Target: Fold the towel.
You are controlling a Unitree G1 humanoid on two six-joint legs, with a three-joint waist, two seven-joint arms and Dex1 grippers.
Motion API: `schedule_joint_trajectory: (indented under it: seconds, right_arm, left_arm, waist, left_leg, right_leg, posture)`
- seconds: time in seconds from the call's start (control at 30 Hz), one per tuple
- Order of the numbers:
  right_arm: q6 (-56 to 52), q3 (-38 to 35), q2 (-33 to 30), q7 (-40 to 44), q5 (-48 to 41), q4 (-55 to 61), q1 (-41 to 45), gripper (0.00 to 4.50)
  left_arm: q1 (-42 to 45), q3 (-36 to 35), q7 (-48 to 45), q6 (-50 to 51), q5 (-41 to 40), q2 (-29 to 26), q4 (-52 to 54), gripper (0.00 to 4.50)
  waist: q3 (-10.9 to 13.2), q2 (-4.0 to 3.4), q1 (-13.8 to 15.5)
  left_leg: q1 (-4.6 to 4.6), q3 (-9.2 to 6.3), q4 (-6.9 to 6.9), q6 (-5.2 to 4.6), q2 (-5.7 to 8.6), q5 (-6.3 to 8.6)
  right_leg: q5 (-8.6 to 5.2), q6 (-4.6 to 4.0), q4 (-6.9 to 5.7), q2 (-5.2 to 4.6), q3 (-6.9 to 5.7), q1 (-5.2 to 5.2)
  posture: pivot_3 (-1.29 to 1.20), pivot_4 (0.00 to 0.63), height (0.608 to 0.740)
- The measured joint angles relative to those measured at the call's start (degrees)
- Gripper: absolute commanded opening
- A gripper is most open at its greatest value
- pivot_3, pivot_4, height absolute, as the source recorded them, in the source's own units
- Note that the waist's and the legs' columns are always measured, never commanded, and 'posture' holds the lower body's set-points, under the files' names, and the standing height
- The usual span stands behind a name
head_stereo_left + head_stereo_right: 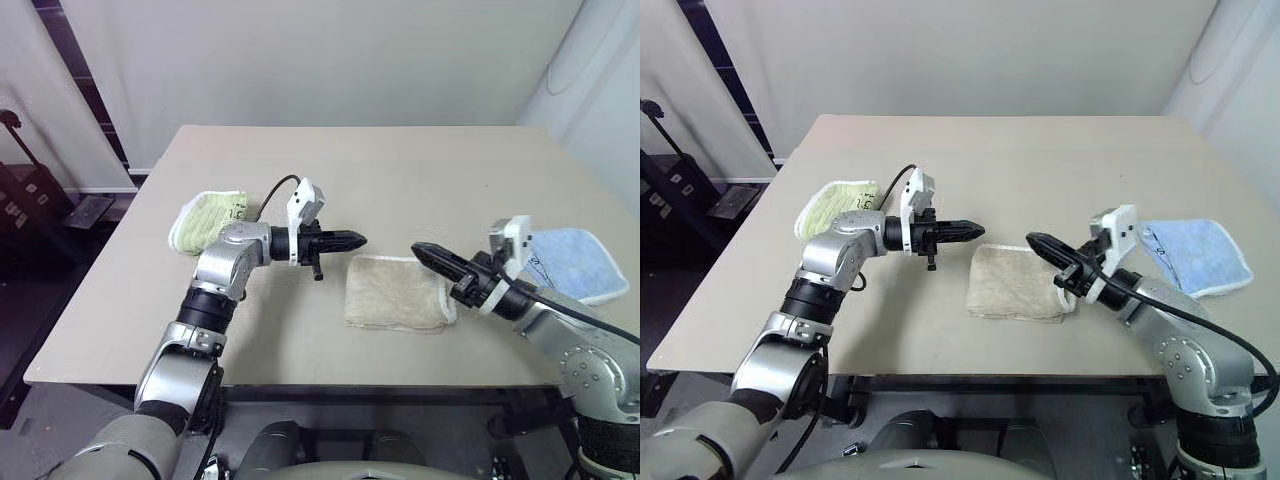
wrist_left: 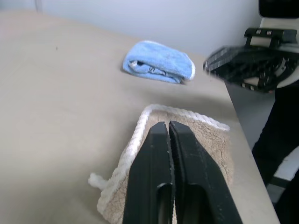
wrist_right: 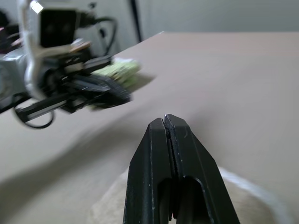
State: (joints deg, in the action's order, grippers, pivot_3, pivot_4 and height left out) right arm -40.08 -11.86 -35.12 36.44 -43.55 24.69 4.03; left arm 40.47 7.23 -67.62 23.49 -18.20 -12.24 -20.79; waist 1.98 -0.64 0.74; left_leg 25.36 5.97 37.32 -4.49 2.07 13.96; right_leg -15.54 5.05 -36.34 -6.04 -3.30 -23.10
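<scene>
Towel [image 1: 395, 291]: the tan towel is seen folded into a small thick pad. It is laid flat on the worktop [image 1: 400, 170], near the front edge, between the two arms. A white stitched edge is seen around it, and a small white loop [image 2: 96, 179] is stuck out at one corner.

Green cloth [image 1: 208, 220]: a folded light green cloth is laid on the left part of the worktop, well apart from the towel.

Left gripper [image 1: 352, 240]: it is held level in the air, pointed to the right, just to the left of the towel. Its two black fingers [image 2: 156, 172] are pressed together. Nothing is held in them.

Right gripper [image 1: 425, 251]: it is held just above the towel's right edge, pointed to the left. Its black fingers [image 3: 170, 158] are pressed together too, and nothing is pinched.

Blue cloth [image 1: 572, 262]: a folded light blue cloth is laid on the right part of the worktop, behind the right arm.
</scene>
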Motion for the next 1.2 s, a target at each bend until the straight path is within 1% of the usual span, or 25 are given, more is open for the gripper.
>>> schedule_joint_trajectory:
  seconds: [0.1, 0.17, 0.27, 0.37, 0.43, 0.57, 0.63, 0.7, 0.83, 0.87, 0.9, 0.97, 1.03, 1.13, 1.2]
  right_arm:
    - [1.68, 3.62, -1.06, 2.74, 3.96, -3.56, -0.27, 0.00]
    - [3.49, 6.66, -0.87, 3.98, 7.15, -7.18, -0.60, 0.00]
    - [6.83, 9.70, 1.17, 4.69, 11.69, -14.96, -0.59, 0.00]
    - [9.99, 11.58, 3.97, 4.92, 14.74, -21.10, -0.62, 0.00]
    - [11.63, 11.60, 4.81, 5.14, 15.84, -21.70, -0.75, 0.00]
    - [12.31, 11.51, 5.46, 5.06, 16.64, -21.49, -1.33, 0.00]
    - [11.98, 11.05, 5.46, 4.96, 16.45, -20.80, -1.81, 0.38]
    - [10.59, 10.49, 5.12, 5.08, 15.54, -18.79, -2.33, 0.90]
    - [4.06, 5.27, 3.25, 5.84, 8.63, -12.99, -3.74, 2.31]
    - [2.10, 3.43, 2.06, 6.19, 6.48, -11.68, -3.85, 2.70]
    - [0.57, 1.75, 1.15, 6.41, 4.68, -10.72, -3.84, 3.00]
    - [-3.83, -1.22, -0.83, 6.86, 0.40, -10.25, -3.36, 3.82]
    - [-8.04, -3.03, -3.07, 7.49, -2.46, -11.33, -2.49, 4.46]
    - [-14.46, -4.51, -7.20, 9.05, -5.14, -16.13, -0.29, 4.46]
    - [-17.93, -4.93, -8.51, 9.78, -6.24, -20.43, 2.51, 4.46]
  left_arm:
    - [-2.00, 0.98, 0.32, -4.70, 1.35, 0.56, -1.45, 0.05]
    - [-2.99, 2.31, 0.63, -8.15, 2.73, 2.15, -4.10, 0.05]
    - [-3.86, 4.63, 2.32, -14.19, 5.94, 5.38, -11.38, 0.05]
    - [-4.03, 9.53, 3.94, -21.89, 11.75, 7.30, -19.54, 0.05]
    - [-3.57, 10.09, 4.74, -24.51, 13.47, 8.37, -22.32, 0.05]
    - [-1.25, 10.23, 5.60, -26.56, 15.31, 9.30, -25.62, 0.05]
    - [-1.10, 9.68, 5.00, -26.45, 14.94, 9.38, -26.08, 0.00]
    - [-0.54, 8.65, 3.36, -24.78, 13.73, 9.14, -26.04, 0.00]
    - [0.05, 4.79, -1.09, -18.94, 9.09, 6.33, -21.83, 0.00]
    - [0.11, 4.14, -1.73, -17.48, 8.06, 5.32, -20.18, 0.40]
    - [0.12, 3.43, -2.24, -16.38, 7.37, 4.45, -18.71, 0.58]
    - [-0.02, 2.83, -2.88, -14.95, 6.57, 2.27, -15.42, 1.30]
    - [-0.66, 2.66, -3.40, -14.05, 6.22, 0.12, -12.05, 1.31]
    - [-3.24, 2.39, -4.36, -12.15, 5.18, -3.60, -7.46, 1.31]
    - [-5.63, 1.80, -5.53, -10.50, 4.01, -6.48, -4.39, 1.31]
  waist:
    - [-0.01, 0.02, 0.05]
    - [-0.02, 0.03, 0.08]
    - [-0.03, 0.05, 0.08]
    - [-0.04, 0.05, 0.02]
    - [-0.08, 0.09, 0.00]
    - [-0.19, 0.13, -0.01]
    - [-0.19, 0.13, 0.02]
    - [-0.19, 0.13, -0.01]
    - [-0.18, 0.11, -0.11]
    - [-0.18, 0.11, -0.10]
    - [-0.18, 0.11, -0.09]
    - [-0.18, 0.12, -0.06]
    - [-0.18, 0.11, -0.05]
    - [-0.18, 0.10, -0.07]
    - [-0.18, 0.10, -0.34]
  left_leg:
    - [-0.01, 0.00, 0.02, 0.00, 0.00, 0.00]
    - [-0.01, 0.01, 0.05, 0.00, 0.00, 0.00]
    - [-0.01, 0.03, 0.12, 0.00, 0.01, 0.00]
    - [-0.01, 0.04, 0.12, 0.00, 0.01, 0.00]
    - [-0.02, 0.03, 0.11, 0.00, 0.00, 0.00]
    - [-0.10, 0.01, 0.10, -0.01, 0.00, 0.02]
    - [-0.11, 0.01, 0.11, -0.01, 0.00, 0.02]
    - [-0.10, 0.01, 0.12, -0.01, 0.00, 0.02]
    - [-0.03, 0.00, 0.12, -0.01, 0.00, 0.01]
    - [-0.03, 0.00, 0.13, -0.02, 0.00, 0.01]
    - [-0.03, 0.00, 0.12, -0.02, 0.00, 0.01]
    - [-0.03, 0.01, 0.13, -0.01, 0.00, 0.01]
    - [-0.03, 0.01, 0.13, -0.02, 0.00, 0.01]
    - [-0.04, 0.03, 0.12, -0.01, 0.00, 0.01]
    - [-0.04, 0.03, 0.11, -0.01, 0.00, 0.01]
  right_leg:
    - [0.01, -0.01, 0.00, 0.00, -0.01, 0.02]
    - [0.03, -0.04, -0.01, 0.00, -0.01, 0.04]
    - [0.07, -0.07, 0.00, -0.01, -0.01, 0.07]
    - [0.12, -0.01, -0.01, -0.01, -0.01, 0.05]
    - [0.13, 0.00, -0.04, 0.00, -0.01, 0.05]
    - [0.25, 0.04, -0.03, -0.01, -0.02, 0.15]
    - [0.30, 0.05, -0.02, -0.01, -0.02, 0.17]
    - [0.32, 0.06, -0.02, -0.02, -0.03, 0.15]
    - [0.33, 0.07, -0.02, -0.02, -0.02, 0.05]
    - [0.33, 0.07, -0.02, -0.02, -0.02, 0.05]
    - [0.33, 0.07, 0.00, -0.01, -0.02, 0.06]
    - [0.32, 0.07, 0.02, -0.01, -0.02, 0.08]
    - [0.32, 0.06, 0.04, -0.02, -0.01, 0.10]
    - [0.32, 0.05, 0.05, -0.02, -0.01, 0.10]
    - [0.33, 0.03, 0.04, -0.02, 0.00, 0.06]
  posture:
    - [0.00, 0.000, 0.720]
    - [0.00, 0.000, 0.720]
    - [0.00, 0.000, 0.720]
    - [0.00, 0.000, 0.720]
    - [0.00, 0.000, 0.720]
    - [0.00, 0.000, 0.720]
    - [0.00, 0.000, 0.720]
    - [0.00, 0.000, 0.720]
    - [0.00, 0.000, 0.720]
    - [0.00, 0.000, 0.720]
    - [0.00, 0.000, 0.720]
    - [0.00, 0.000, 0.720]
    - [0.00, 0.000, 0.720]
    - [0.00, 0.000, 0.720]
    - [0.00, 0.000, 0.720]
